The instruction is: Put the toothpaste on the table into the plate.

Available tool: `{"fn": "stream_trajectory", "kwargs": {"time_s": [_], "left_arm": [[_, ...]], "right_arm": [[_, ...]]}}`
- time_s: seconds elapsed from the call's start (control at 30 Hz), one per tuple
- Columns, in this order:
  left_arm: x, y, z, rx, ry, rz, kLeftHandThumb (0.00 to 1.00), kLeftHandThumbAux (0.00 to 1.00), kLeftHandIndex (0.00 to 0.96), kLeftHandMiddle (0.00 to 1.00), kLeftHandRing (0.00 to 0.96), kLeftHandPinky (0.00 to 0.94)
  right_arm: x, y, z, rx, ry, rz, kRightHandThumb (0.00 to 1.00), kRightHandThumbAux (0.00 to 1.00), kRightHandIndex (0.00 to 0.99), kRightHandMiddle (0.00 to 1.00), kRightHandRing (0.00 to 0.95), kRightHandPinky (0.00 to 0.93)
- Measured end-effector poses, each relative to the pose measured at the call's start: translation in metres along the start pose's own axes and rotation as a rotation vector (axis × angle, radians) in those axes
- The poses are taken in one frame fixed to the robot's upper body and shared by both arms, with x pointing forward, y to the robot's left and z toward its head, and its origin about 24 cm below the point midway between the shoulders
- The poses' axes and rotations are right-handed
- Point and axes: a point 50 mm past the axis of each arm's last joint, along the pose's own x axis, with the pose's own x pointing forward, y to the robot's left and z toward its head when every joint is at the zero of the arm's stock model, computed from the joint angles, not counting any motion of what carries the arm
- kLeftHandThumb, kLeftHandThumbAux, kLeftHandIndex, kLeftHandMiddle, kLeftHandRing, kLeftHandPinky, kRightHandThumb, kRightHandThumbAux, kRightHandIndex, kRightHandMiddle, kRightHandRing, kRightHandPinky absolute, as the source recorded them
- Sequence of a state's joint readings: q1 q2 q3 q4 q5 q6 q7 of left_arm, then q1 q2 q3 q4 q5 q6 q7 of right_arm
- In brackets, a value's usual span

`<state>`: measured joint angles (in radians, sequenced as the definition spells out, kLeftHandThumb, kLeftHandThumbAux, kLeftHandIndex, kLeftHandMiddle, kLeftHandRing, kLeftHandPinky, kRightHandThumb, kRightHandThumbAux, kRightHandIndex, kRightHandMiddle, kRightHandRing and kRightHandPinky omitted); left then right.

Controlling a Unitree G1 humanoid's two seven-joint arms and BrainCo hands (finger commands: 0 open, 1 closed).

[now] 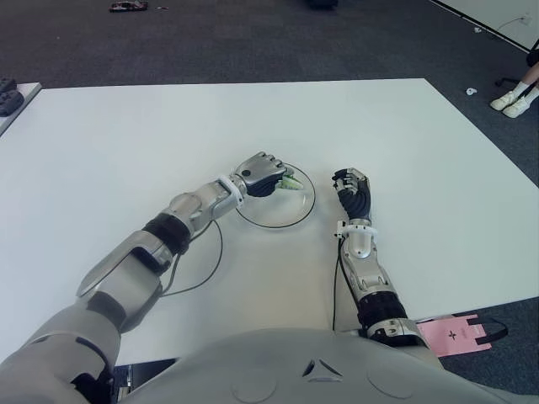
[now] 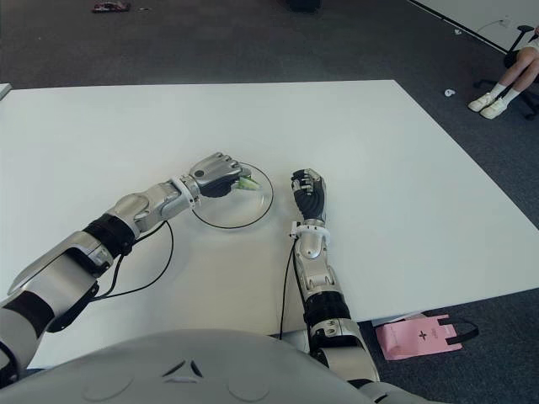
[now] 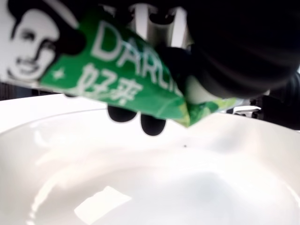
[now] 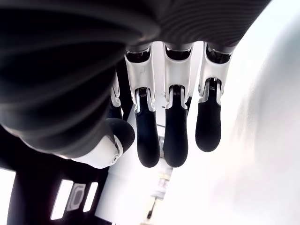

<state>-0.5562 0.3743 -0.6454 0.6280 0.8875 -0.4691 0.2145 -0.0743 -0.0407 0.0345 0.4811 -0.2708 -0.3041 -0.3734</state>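
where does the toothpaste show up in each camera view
Left eye view: toothpaste in the left hand, over the plate.
Right eye view: the same, left of centre.
Left wrist view: green tube across the top.
Right wrist view: not in it.
Shared landmark: the plate's rim.

Glossy green toothpaste [image 3: 136,89] tube, glossy clear plate [image 3: 154,187], matt white table [image 1: 126,151].

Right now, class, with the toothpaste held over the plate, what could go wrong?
1. The left hand holds the toothpaste near the plate's rim, so on release it may land half out.
2. The plate looks light; a lowering hand could nudge it toward the idle right hand beside it.
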Motion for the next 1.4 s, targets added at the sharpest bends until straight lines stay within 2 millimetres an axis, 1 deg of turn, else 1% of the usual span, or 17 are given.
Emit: {"fn": "stream_trajectory", "kwargs": {"time_s": [0.03, 0.07, 0.1, 0.13, 0.17, 0.2, 0.23, 0.27, 0.3, 0.33, 0.37, 0.43, 0.57, 0.83, 1.3, 1.37, 1.4], "left_arm": [[0.0, 0.002, -0.001, 0.004, -0.001, 0.004, 0.337, 0.387, 0.327, 0.343, 0.451, 0.721], [0.0, 0.004, -0.001, 0.008, -0.001, 0.006, 0.326, 0.384, 0.301, 0.301, 0.418, 0.713], [0.0, 0.005, -0.001, 0.011, -0.002, 0.009, 0.284, 0.37, 0.205, 0.192, 0.329, 0.661], [0.0, 0.005, -0.002, 0.013, -0.001, 0.01, 0.257, 0.361, 0.143, 0.123, 0.271, 0.627], [-0.001, 0.005, -0.002, 0.015, -0.001, 0.009, 0.232, 0.358, 0.092, 0.078, 0.191, 0.525], [-0.001, 0.005, -0.002, 0.016, -0.001, 0.009, 0.223, 0.357, 0.073, 0.063, 0.163, 0.488], [-0.001, 0.005, -0.002, 0.02, -0.003, 0.01, 0.193, 0.351, 0.047, 0.04, 0.107, 0.362], [-0.002, 0.005, -0.002, 0.024, -0.005, 0.019, 0.173, 0.347, 0.03, 0.025, 0.071, 0.28], [-0.002, 0.005, -0.002, 0.027, -0.006, 0.027, 0.154, 0.342, 0.023, 0.02, 0.057, 0.232], [-0.002, 0.006, -0.002, 0.029, -0.007, 0.039, 0.125, 0.334, 0.015, 0.013, 0.036, 0.161], [-0.002, 0.006, -0.002, 0.03, -0.009, 0.049, 0.096, 0.323, 0.009, 0.008, 0.023, 0.103], [-0.003, 0.008, -0.002, 0.03, -0.013, 0.066, 0.066, 0.313, 0.004, 0.004, 0.011, 0.052], [-0.004, 0.01, -0.003, 0.028, -0.017, 0.083, 0.017, 0.297, 0.0, 0.0, 0.002, 0.01], [-0.005, 0.015, -0.004, 0.015, -0.03, 0.112, 0.0, 0.297, 0.0, 0.0, 0.0, 0.0], [-0.007, 0.021, -0.004, -0.025, -0.054, 0.167, 0.029, 0.361, 0.0, 0.0, 0.0, 0.0], [-0.008, 0.023, -0.005, -0.051, -0.052, 0.187, 0.034, 0.383, 0.0, 0.0, 0.0, 0.022], [-0.009, 0.023, -0.005, -0.067, -0.051, 0.2, 0.033, 0.403, 0.0, 0.0, 0.0, 0.05]], "right_arm": [[0.0, 0.0, 0.0, 0.0, 0.0, 0.0, 0.706, 0.73, 0.42, 0.477, 0.494, 0.527], [0.0, 0.0, 0.0, 0.0, 0.0, 0.0, 0.706, 0.73, 0.42, 0.477, 0.493, 0.527], [0.0, 0.0, 0.0, 0.0, 0.0, 0.0, 0.706, 0.731, 0.42, 0.478, 0.494, 0.529], [0.0, 0.0, 0.0, 0.0, 0.0, 0.0, 0.706, 0.731, 0.42, 0.478, 0.495, 0.53], [0.0, 0.0, 0.0, 0.0, 0.0, 0.001, 0.706, 0.731, 0.42, 0.479, 0.496, 0.532], [0.0, 0.0, 0.0, 0.0, 0.0, 0.001, 0.706, 0.731, 0.42, 0.479, 0.496, 0.533], [0.0, 0.0, 0.0, 0.0, 0.0, 0.001, 0.706, 0.731, 0.42, 0.479, 0.498, 0.534], [0.0, 0.0, 0.0, 0.0, 0.0, 0.001, 0.706, 0.731, 0.42, 0.48, 0.498, 0.535], [0.0, 0.0, 0.0, 0.0, 0.0, 0.001, 0.706, 0.731, 0.42, 0.481, 0.499, 0.536], [0.0, 0.0, 0.0, -0.001, 0.0, 0.001, 0.706, 0.731, 0.42, 0.482, 0.5, 0.538], [0.0, 0.0, 0.0, -0.001, 0.0, 0.001, 0.706, 0.731, 0.42, 0.484, 0.502, 0.54], [0.0, 0.0, 0.0, -0.001, 0.0, 0.001, 0.705, 0.731, 0.42, 0.487, 0.504, 0.54], [0.0, 0.0, 0.0, -0.004, -0.001, -0.001, 0.704, 0.731, 0.42, 0.489, 0.504, 0.531], [0.0, 0.0, 0.0, -0.01, -0.004, -0.002, 0.705, 0.731, 0.42, 0.491, 0.501, 0.527], [0.0, 0.0, 0.0, -0.009, -0.003, -0.001, 0.704, 0.731, 0.42, 0.489, 0.501, 0.53], [0.0, 0.0, 0.0, -0.008, -0.003, -0.001, 0.704, 0.731, 0.42, 0.488, 0.5, 0.53], [0.0, 0.0, 0.0, -0.008, -0.003, -0.001, 0.705, 0.73, 0.42, 0.488, 0.5, 0.534]]}}
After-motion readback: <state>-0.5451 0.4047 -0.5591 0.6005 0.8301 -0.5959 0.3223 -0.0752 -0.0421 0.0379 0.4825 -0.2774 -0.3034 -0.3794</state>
